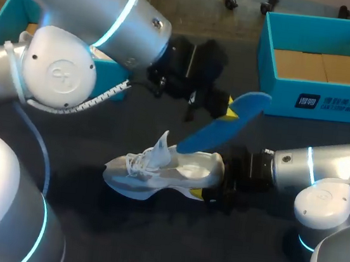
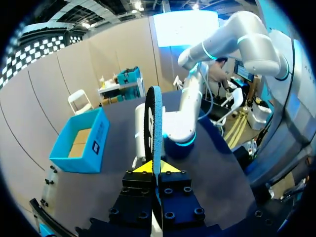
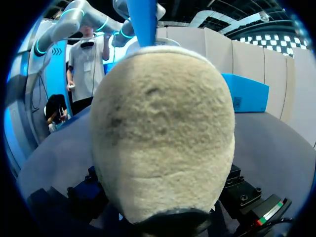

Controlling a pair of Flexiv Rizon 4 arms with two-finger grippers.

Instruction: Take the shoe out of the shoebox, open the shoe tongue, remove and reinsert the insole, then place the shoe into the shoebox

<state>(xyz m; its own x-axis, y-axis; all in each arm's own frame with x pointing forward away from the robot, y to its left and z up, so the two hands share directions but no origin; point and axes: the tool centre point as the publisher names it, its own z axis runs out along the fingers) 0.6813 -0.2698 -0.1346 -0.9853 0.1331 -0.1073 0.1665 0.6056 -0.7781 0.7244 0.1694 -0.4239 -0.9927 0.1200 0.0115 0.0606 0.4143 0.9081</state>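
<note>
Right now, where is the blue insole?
In the head view the blue insole slants across mid-table, upper end pinched in the left gripper, lower end just over the white shoe's opening.

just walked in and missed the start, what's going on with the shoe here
The right hand holds the white shoe by its heel on the table, outside the open shoebox. The left hand grips one end of the blue insole; the other end sits at the shoe's opening, tongue raised. Whether the insole is coming out or going back in cannot be told.
</note>
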